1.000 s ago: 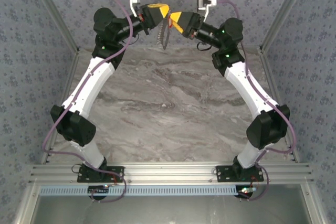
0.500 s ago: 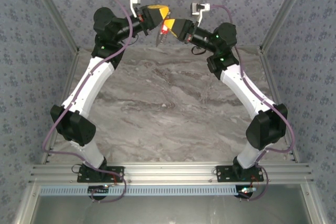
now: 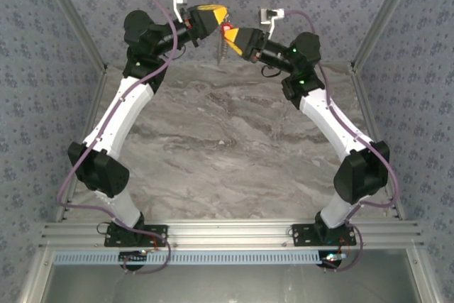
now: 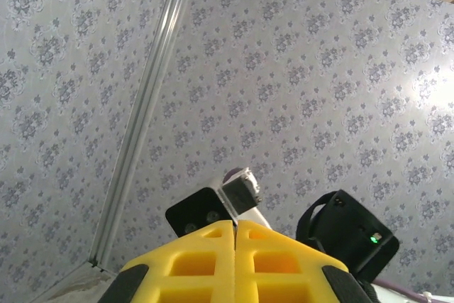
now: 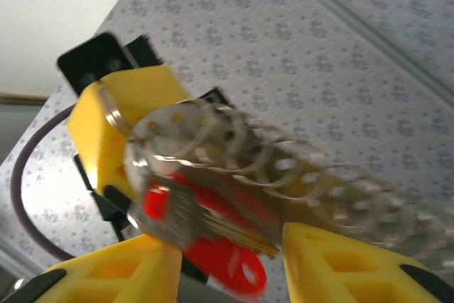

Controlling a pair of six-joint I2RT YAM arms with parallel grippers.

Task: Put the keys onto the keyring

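Note:
High at the back of the table, my left gripper [image 3: 223, 13] is shut on the keyring [image 3: 221, 51], a pale chain of thin rings that hangs down from its yellow fingers. In the right wrist view the keyring [image 5: 284, 168] runs off to the right from the left gripper [image 5: 106, 115]. The keys [image 5: 227, 264] show as a red head with a ridged metal blade, lying against the ring's end. My right gripper [image 5: 230, 239] stands open around them, its fingers [image 5: 333, 267] clear of the red head. From above, the keys [image 3: 227, 28] are a red speck between the two grippers, with the right gripper [image 3: 229, 34] just below. The left gripper [image 4: 235, 223] shows its jaws pressed together.
Patterned fabric walls with metal corner posts [image 3: 74, 23] close in the marble table [image 3: 227, 147]. The right wrist's camera mount [image 4: 241, 189] sits just beyond the left fingertips. Both arms reach inward, almost touching.
My right gripper has moved slightly down. The red key now sits higher, beside the left fingertips. The left arm barely moved.

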